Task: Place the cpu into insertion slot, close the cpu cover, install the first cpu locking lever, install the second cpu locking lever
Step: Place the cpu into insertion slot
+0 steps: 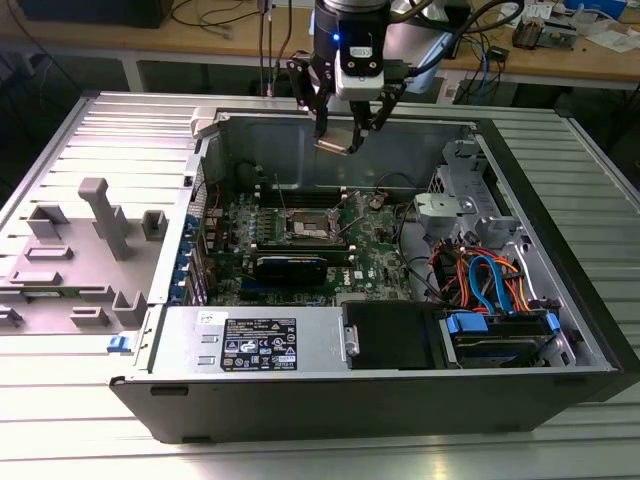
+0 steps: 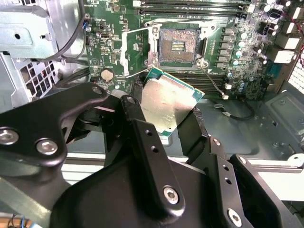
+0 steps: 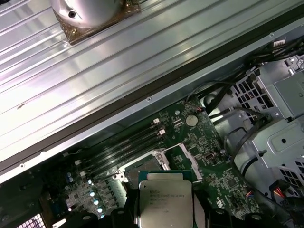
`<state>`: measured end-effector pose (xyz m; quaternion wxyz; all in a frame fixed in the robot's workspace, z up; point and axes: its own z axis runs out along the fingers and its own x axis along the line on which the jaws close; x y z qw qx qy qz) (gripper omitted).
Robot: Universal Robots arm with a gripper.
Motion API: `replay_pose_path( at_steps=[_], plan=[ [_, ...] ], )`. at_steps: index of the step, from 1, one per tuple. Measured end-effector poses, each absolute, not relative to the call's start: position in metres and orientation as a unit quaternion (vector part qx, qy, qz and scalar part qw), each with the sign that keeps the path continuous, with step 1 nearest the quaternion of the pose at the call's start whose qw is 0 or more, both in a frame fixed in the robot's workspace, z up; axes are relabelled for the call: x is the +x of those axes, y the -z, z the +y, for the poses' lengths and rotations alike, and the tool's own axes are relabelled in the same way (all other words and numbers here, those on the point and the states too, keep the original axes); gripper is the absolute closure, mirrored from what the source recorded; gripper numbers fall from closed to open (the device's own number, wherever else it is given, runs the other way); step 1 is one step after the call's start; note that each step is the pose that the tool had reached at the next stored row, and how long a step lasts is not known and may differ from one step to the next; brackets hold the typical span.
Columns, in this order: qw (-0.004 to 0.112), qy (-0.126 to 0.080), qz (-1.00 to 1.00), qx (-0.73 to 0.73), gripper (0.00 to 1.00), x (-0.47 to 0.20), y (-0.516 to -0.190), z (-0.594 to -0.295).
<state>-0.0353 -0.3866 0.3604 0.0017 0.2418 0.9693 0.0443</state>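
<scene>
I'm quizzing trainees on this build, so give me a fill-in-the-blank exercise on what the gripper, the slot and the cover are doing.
1. The gripper is shut on the ____.
2. The slot has no chip in it, so it is ____.
3. The cover lies flipped back beside the slot, so it is ____.

Missing words: cpu; empty; open.

Electronics lab or workshop. Opened computer case [image 1: 380,400] sits on a ribbed metal surface [image 1: 60,440]. Wooden bench [image 1: 100,42] behind carries loose cables [image 1: 215,15] and small electronics [image 1: 545,35].
</scene>
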Motion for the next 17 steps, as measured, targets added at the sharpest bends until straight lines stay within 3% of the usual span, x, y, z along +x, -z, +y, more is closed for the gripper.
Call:
replay_pose_path(
  at_steps=[17],
  plan=[
    [0.002, -0.044, 0.967, 0.252, 0.46, -0.0352, -0.3602, -0.3904]
  ],
)
